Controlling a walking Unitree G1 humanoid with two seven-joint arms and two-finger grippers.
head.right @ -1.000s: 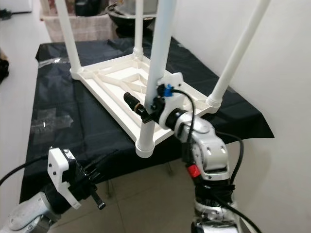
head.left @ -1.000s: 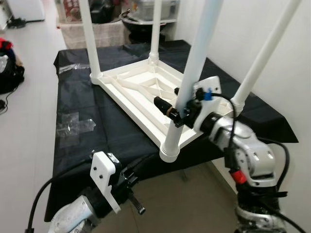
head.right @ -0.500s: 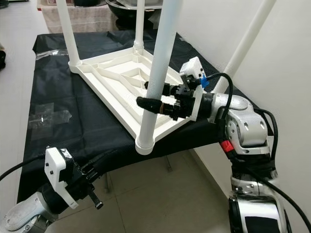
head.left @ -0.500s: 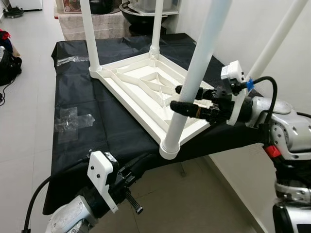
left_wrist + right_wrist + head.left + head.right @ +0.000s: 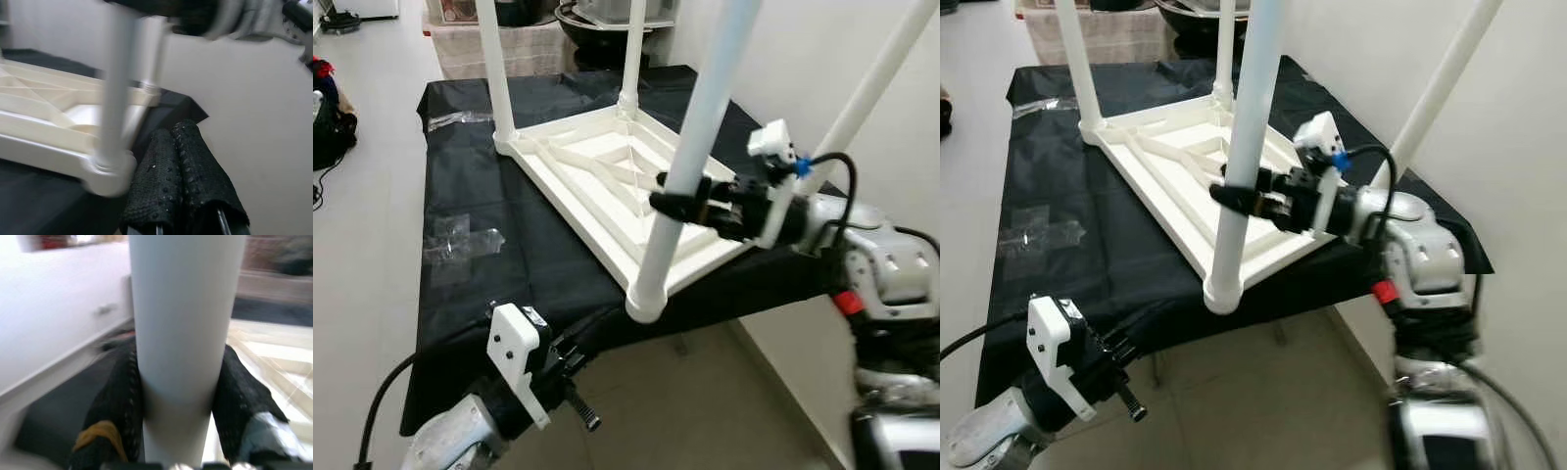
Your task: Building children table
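Legs of the upturned white children's table (image 5: 607,181) run out of your head views at the top, so their ends are cut off. It lies top-down on the black-draped bench (image 5: 470,196). Your right end effector (image 5: 677,203) grips the nearest table leg (image 5: 690,166), one finger on each side. Your left end effector (image 5: 579,409) hangs below the bench edge with its fingers pressed together, holding nothing. Both wrist views are blurred.
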